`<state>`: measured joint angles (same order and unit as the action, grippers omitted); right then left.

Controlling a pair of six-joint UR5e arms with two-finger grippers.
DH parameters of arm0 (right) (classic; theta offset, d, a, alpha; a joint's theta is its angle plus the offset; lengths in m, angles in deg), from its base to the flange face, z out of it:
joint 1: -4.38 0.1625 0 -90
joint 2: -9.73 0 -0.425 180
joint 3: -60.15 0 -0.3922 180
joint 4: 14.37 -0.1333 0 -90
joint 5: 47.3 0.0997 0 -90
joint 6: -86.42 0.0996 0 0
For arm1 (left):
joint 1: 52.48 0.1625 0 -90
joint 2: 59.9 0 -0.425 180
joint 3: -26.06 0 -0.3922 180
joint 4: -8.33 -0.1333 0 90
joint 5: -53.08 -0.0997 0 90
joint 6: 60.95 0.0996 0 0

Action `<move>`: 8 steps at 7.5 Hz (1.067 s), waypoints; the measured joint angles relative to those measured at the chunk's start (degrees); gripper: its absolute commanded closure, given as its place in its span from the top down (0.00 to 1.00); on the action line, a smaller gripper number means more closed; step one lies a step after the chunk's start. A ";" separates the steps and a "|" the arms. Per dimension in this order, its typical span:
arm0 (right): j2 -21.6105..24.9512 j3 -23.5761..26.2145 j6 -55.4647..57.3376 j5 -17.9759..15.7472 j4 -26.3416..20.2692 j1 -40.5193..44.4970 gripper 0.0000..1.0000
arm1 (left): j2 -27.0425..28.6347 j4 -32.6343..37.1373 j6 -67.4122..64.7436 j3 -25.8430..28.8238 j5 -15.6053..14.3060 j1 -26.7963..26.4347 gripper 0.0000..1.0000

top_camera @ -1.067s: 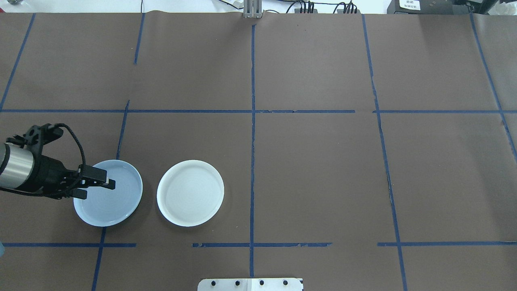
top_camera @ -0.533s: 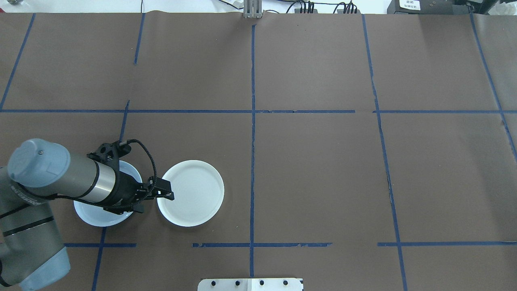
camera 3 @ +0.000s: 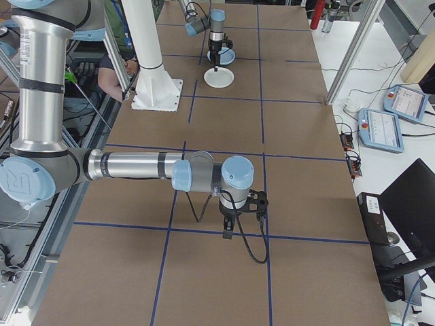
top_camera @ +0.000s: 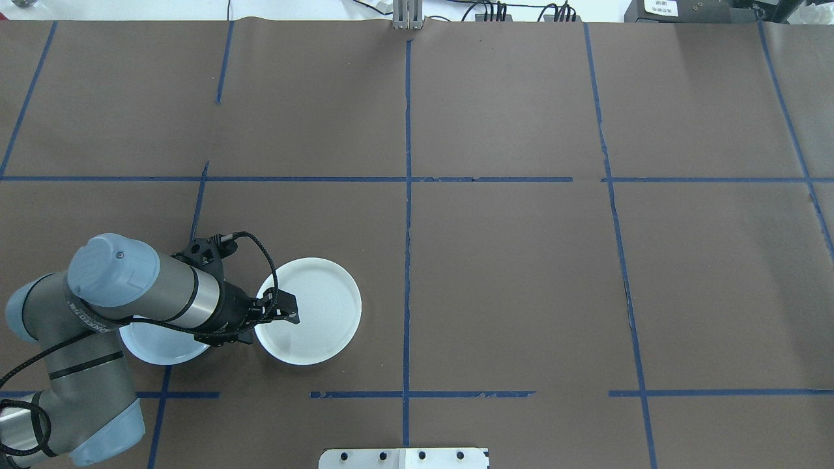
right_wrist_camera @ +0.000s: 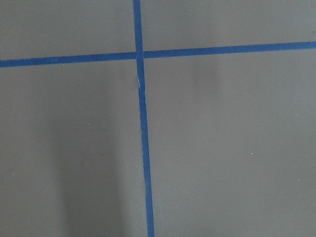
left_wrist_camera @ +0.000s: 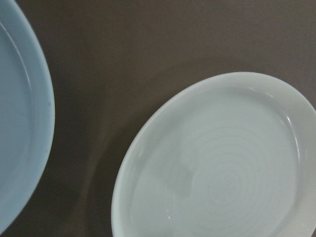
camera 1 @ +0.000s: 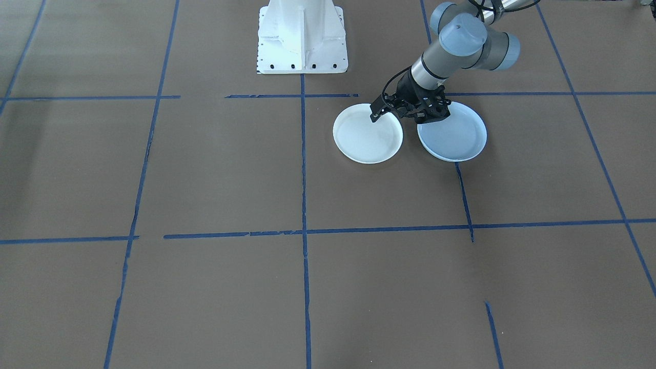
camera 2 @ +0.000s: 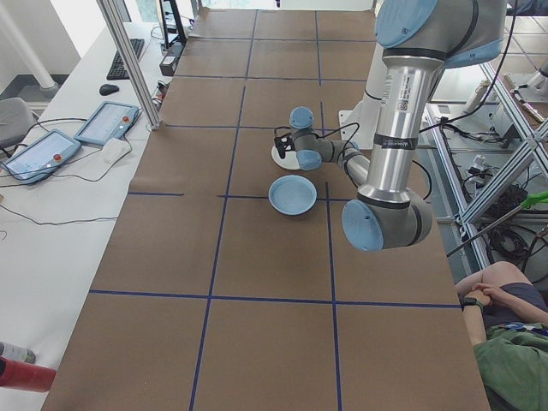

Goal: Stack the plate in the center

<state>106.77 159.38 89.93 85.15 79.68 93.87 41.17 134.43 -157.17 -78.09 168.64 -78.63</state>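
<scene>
Left arm is reaching in from 8 o'clock, left gripper (top_camera: 287, 314) pointing toward 3 o'clock, jaw state unclear. Right gripper (camera 3: 230, 231) is pointing straight down, state unclear.

The white plate (top_camera: 311, 311) and the pale blue plate (camera 1: 453, 137) lie side by side, a narrow strip of brown table (top_camera: 508, 273) between their rims. The left gripper (top_camera: 287, 311) hangs over the white plate's near-left rim, its arm covering much of the blue plate. Bare table surrounds both.

pale blue plate (camera 2: 292, 194) on table | white plate (camera 2: 284, 155) beyond | left end effector (camera 2: 279, 142) over it
</scene>
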 measured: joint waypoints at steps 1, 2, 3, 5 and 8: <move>0.00 0.00 0.00 0.00 0.00 0.00 1.00 | -0.04 0.02 0.11 0.25 0.01 0.02 0.73; 0.00 0.00 0.00 0.00 0.00 0.01 1.00 | -0.12 0.04 0.23 0.40 0.03 0.04 0.64; 0.00 0.00 0.00 0.00 0.00 0.00 1.00 | -0.22 0.08 0.43 0.41 0.09 0.04 0.57; 0.00 0.00 0.00 0.00 0.00 -0.01 1.00 | -0.45 0.11 1.44 0.55 0.17 0.04 0.55; 0.00 0.00 0.00 0.00 0.00 -0.02 1.00 | -0.71 0.19 1.96 0.73 0.19 0.04 0.53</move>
<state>106.76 159.38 89.93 85.15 79.68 93.86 40.46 134.62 -155.21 -77.35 168.83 -78.58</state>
